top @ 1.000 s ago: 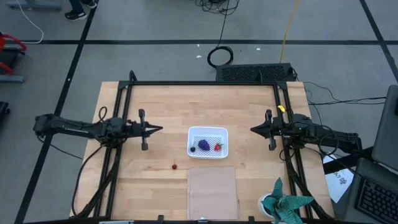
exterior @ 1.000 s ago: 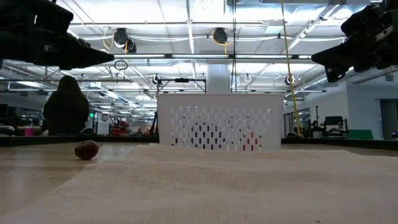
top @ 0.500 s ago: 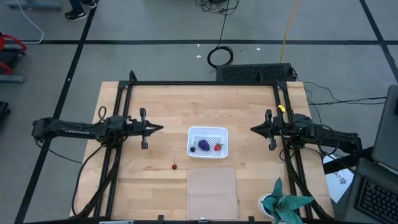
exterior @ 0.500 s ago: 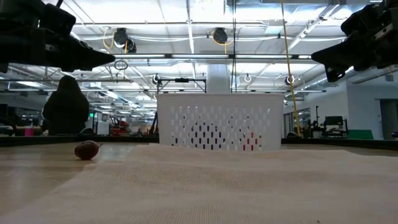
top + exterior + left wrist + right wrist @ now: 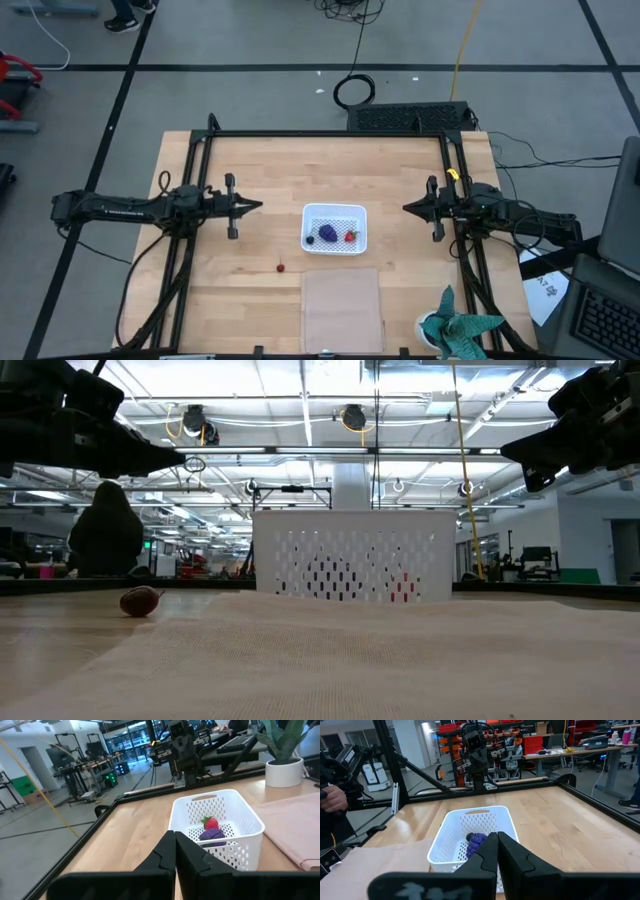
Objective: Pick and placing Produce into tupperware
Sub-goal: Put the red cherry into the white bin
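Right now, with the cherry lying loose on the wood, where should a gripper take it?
Take the cherry across its round body, coming straight down: it lies alone on bare table, clear of the tub. The left gripper, shut, is nearer.

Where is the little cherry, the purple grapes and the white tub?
cherry [image 5: 281,267]: high view, its round red body.
grape bunch [image 5: 328,233]: high view, middle of the purple cluster.
white tub [image 5: 335,209]: high view, its far rim.
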